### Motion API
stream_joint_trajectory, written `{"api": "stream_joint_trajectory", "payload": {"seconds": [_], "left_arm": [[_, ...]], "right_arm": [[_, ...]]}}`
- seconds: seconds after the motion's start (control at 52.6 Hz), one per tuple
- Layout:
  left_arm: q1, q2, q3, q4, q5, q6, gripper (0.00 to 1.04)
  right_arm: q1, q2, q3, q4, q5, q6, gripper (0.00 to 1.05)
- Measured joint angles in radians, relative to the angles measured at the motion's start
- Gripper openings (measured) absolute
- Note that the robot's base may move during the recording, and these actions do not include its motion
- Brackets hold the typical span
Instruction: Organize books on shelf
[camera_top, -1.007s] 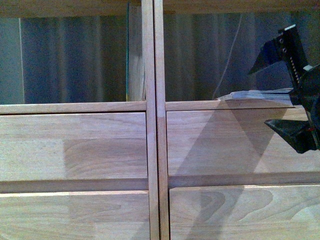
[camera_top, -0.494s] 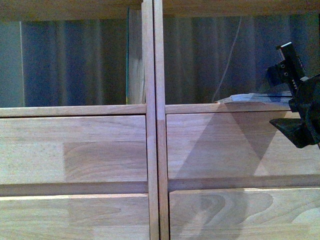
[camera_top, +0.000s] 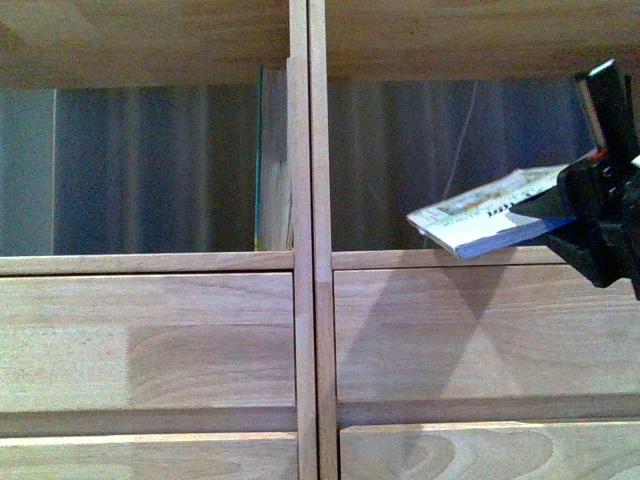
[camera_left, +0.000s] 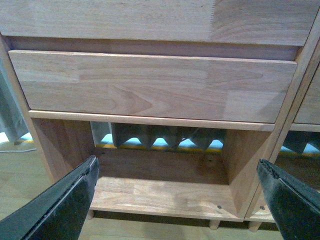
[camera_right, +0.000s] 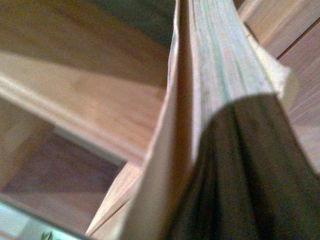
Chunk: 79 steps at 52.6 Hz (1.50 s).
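The light-wood shelf (camera_top: 300, 300) fills the front view, with two open compartments above plain panel fronts. My right gripper (camera_top: 590, 215) at the right edge is shut on the book (camera_top: 485, 218), a thin paperback with white page edges. It hangs tilted above the ledge of the right compartment, its free end pointing left. In the right wrist view the book's page edges (camera_right: 220, 65) show close up, running into the dark fingers (camera_right: 240, 175). My left gripper (camera_left: 177, 200) is open and empty, low before the shelf's bottom compartment (camera_left: 160, 195).
A thin upright book or panel (camera_top: 268, 160) stands against the central divider in the left compartment. A curtain (camera_top: 150, 170) shows behind the backless compartments. Short peg legs (camera_left: 214, 225) and a wood floor (camera_left: 20, 180) show below the shelf.
The book has come up off the right compartment's ledge and now hangs tilted in my right gripper. The front view has shifted, so the shelf sits lower in the frame.
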Motion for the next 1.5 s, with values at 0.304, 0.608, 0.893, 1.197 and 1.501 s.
{"api": "stream_joint_trajectory", "payload": {"seconds": [0.304,0.608,0.893,1.197,1.501], "left_arm": [[0.117,0.114,0.045,-0.035,0.36,0.044,0.97],[0.377,0.727,0.27,0.499,1.108,-0.1,0.97],[0.291,1.281,0.692,0.859,1.119,-0.49,0.97],[0.201,1.476,0.938,1.189,1.074,-1.09,0.97],[0.104,1.479,0.982,1.214,1.002,-1.372,0.97]], "right_arm": [[0.083,-0.285,-0.156,-0.026,-0.109,-0.102,0.07],[0.147,-0.303,-0.156,-0.042,-0.108,-0.165,0.07],[0.28,-0.219,-0.115,-0.031,-0.135,-0.373,0.07],[0.355,-0.066,-0.079,0.02,-0.133,-0.445,0.07],[0.425,0.01,-0.024,0.101,-0.121,-0.427,0.07]]}}
